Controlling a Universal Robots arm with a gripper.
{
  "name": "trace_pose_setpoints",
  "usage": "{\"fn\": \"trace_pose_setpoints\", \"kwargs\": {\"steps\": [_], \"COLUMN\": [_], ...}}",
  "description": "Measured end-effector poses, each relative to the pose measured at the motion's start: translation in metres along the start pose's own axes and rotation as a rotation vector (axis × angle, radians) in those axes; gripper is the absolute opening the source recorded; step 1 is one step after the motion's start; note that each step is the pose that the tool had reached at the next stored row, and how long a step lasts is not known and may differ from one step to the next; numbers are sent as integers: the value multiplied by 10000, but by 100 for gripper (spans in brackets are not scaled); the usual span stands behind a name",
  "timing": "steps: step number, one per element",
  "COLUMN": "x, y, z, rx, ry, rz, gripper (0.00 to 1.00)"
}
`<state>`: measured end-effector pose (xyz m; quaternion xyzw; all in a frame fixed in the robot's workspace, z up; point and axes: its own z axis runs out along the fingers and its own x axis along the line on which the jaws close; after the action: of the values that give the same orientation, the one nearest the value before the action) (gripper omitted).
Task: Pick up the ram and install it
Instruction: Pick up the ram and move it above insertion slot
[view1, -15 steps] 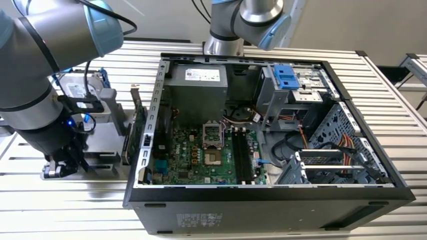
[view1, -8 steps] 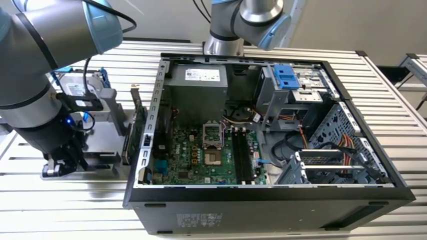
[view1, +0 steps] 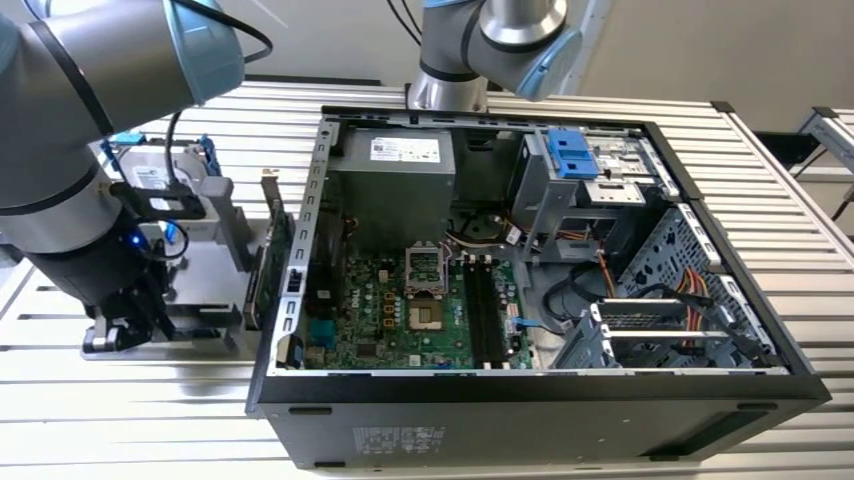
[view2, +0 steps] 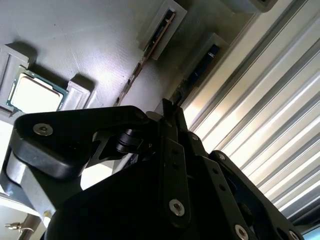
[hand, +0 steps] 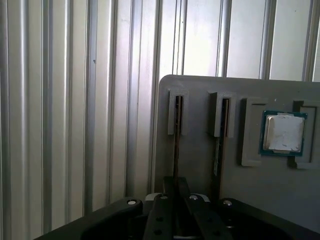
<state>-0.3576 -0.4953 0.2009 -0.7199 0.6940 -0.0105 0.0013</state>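
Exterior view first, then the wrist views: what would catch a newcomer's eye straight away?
The open computer case with its green motherboard dominates the exterior view's middle. At that view's left the gripper hangs low over a grey tray, in the first wrist view in line with the ram standing on edge in its slot; a silver chip sits nearby.

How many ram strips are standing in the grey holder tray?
2. One ram stands in the slot in line with the gripper; the other ram stands in the next slot, nearer the square chip.
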Motion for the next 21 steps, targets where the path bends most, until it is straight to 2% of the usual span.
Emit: {"fn": "trace_pose_setpoints", "kwargs": {"steps": [21], "x": [0], "y": [5], "z": [-50], "rx": [0], "ry": [0], "rz": [1], "gripper": [0]}}
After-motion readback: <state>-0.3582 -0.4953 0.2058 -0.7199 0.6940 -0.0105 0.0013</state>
